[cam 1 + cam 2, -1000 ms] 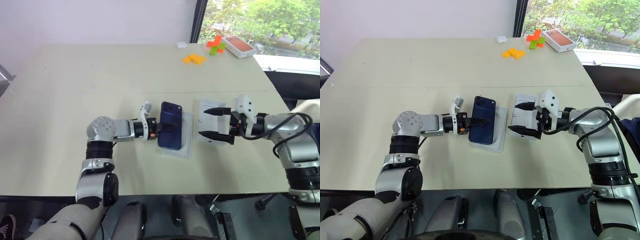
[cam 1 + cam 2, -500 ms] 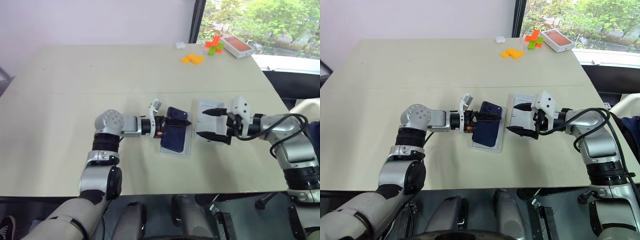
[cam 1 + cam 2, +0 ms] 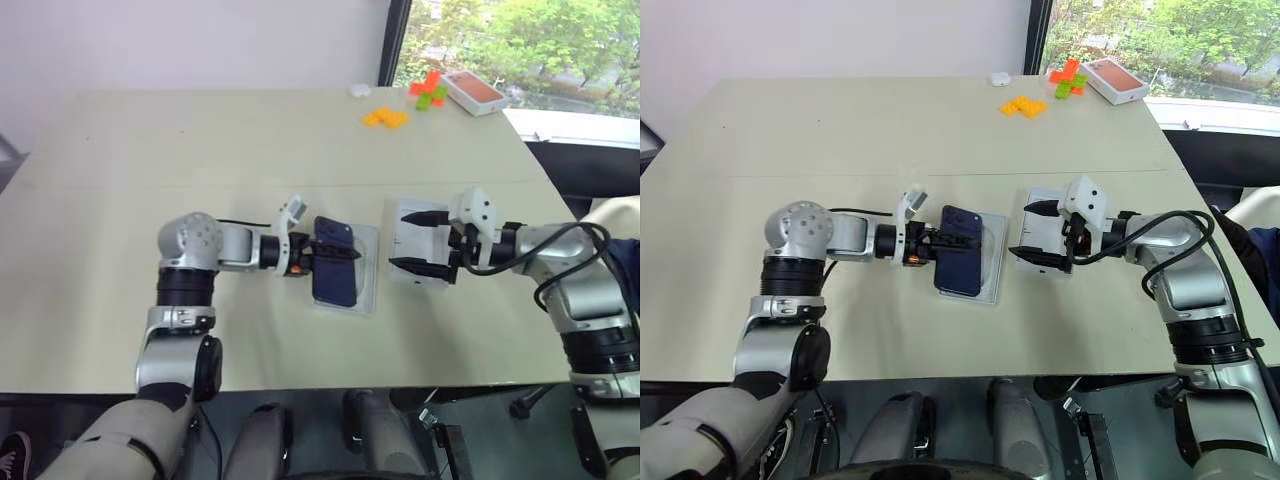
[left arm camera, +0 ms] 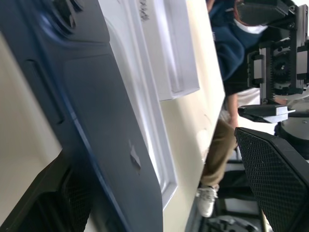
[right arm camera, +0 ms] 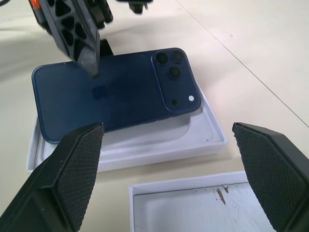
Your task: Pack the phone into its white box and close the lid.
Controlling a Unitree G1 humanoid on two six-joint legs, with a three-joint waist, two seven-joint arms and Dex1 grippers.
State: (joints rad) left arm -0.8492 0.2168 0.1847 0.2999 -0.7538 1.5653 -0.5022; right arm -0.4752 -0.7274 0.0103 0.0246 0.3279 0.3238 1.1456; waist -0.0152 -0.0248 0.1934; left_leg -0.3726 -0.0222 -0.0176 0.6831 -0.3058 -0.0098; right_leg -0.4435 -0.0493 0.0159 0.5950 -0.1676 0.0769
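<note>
The dark blue phone (image 3: 334,277) lies back up and askew on the white box (image 3: 366,283), with its left edge past the rim. My left gripper (image 3: 340,251) is open at that edge. One finger (image 5: 77,38) hangs just above the phone's back (image 5: 106,96) and the other finger (image 4: 58,198) is beside the phone (image 4: 82,111). The lid (image 3: 412,228) lies inside up just right of the box (image 5: 159,145). My right gripper (image 3: 397,240) is open above the lid with nothing between its fingers.
At the table's far right corner are an orange-topped white box (image 3: 473,91), orange and green blocks (image 3: 388,118) and a small white object (image 3: 360,90). A person's leg (image 4: 217,145) stands beyond the table in the left wrist view.
My left gripper has opened and let go of the phone, which now rests lower on the box. The left hand has drawn back a little to the left. The right gripper holds still.
</note>
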